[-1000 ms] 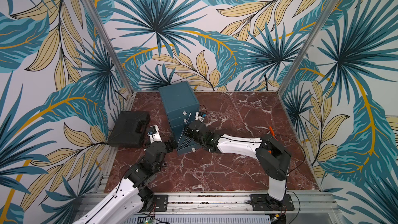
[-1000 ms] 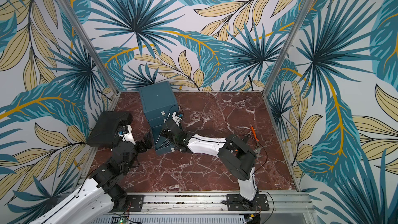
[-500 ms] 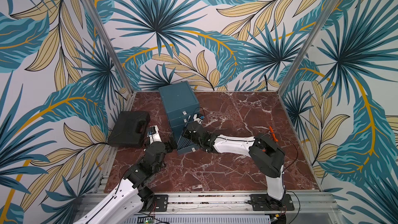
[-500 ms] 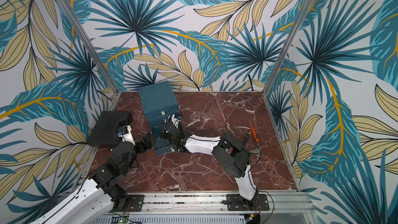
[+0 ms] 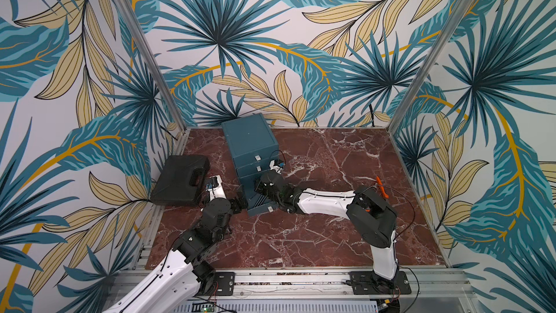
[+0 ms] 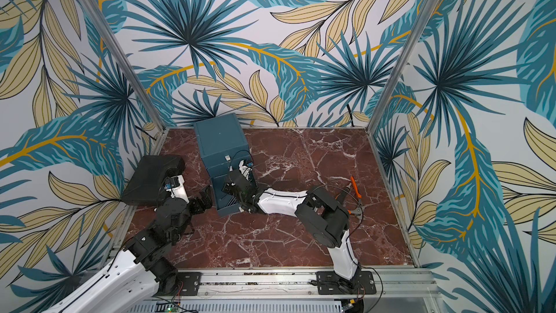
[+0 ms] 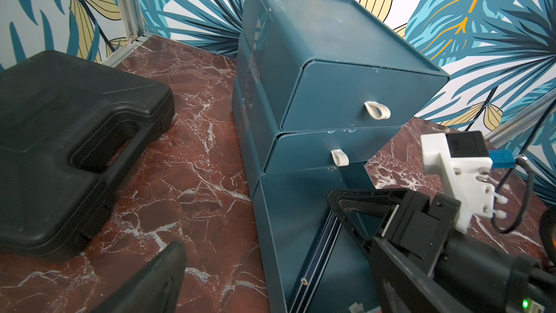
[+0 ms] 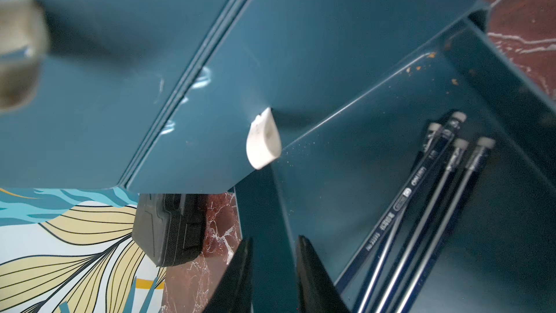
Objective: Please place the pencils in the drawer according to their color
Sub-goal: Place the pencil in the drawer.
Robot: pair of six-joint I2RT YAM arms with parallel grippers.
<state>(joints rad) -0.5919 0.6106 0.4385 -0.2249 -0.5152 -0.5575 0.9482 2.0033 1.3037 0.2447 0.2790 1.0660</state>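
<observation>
The teal drawer (image 5: 249, 140) (image 6: 219, 140) stands at the back left, its two upper drawers shut and its bottom one (image 5: 261, 208) pulled out. Several dark pencils (image 8: 421, 206) (image 7: 319, 260) with pale end caps lie side by side in that bottom drawer. My right gripper (image 8: 272, 245) (image 5: 258, 189) hangs over the open bottom drawer, beside the pencils, jaws a little apart and empty. My left gripper (image 7: 276, 284) (image 5: 240, 203) is wide open at the drawer's left wall, holding nothing. No other pencils show.
A flat black case (image 5: 180, 183) (image 7: 60, 146) lies against the left wall, close behind my left arm. An orange-handled tool (image 5: 381, 186) (image 6: 355, 186) lies near the right wall behind my right elbow. Patterned walls close in three sides of the marble floor (image 5: 301, 236).
My right gripper's jaws have parted slightly over the open bottom drawer, and its elbow has swung a little left. The left arm has not moved.
</observation>
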